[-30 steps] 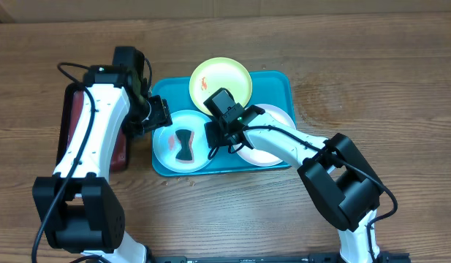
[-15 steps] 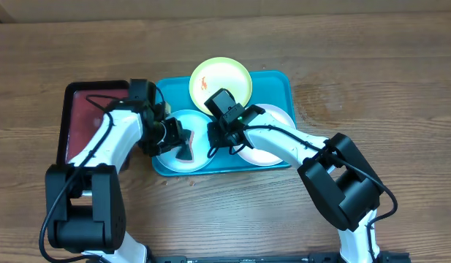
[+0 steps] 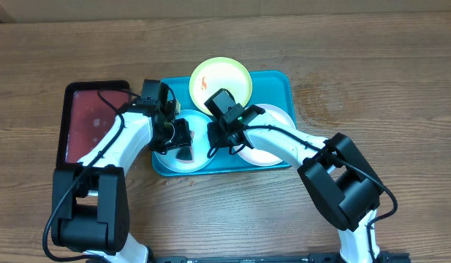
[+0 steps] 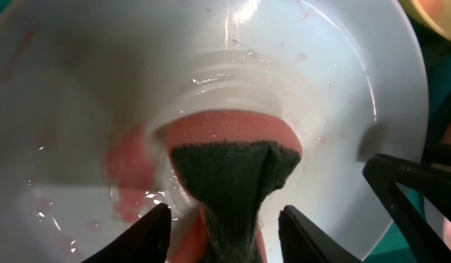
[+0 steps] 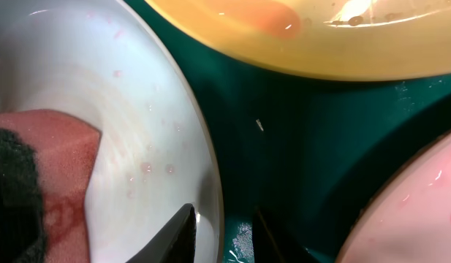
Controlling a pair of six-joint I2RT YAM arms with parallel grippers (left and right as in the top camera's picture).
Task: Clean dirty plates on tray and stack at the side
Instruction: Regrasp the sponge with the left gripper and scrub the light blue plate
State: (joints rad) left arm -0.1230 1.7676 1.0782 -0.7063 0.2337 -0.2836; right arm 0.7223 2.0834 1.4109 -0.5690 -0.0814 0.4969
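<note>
The teal tray (image 3: pixel 280 84) holds three plates. The light blue plate (image 3: pixel 169 159) lies front left with a pink and dark green sponge (image 3: pixel 184 146) on it. My left gripper (image 3: pixel 180 139) is open, its fingers either side of the sponge (image 4: pixel 232 153), just above the wet plate (image 4: pixel 79 109), which has a pink smear. My right gripper (image 3: pixel 215 142) is part open around this plate's right rim (image 5: pixel 137 95). The yellow-green plate (image 3: pixel 225 77) with an orange smear sits at the back. The white plate (image 3: pixel 273 139) sits at the right, partly under the right arm.
A smaller dark red tray with a black rim (image 3: pixel 90 117) lies left of the teal tray, under my left arm. Bare wooden table surrounds both trays. In the right wrist view the yellow-green plate (image 5: pixel 320 51) and white plate (image 5: pixel 430 212) lie close by.
My left arm has swung right from over the dark red tray to the light blue plate, and its fingers now straddle the sponge. The right arm and the plates have not moved.
</note>
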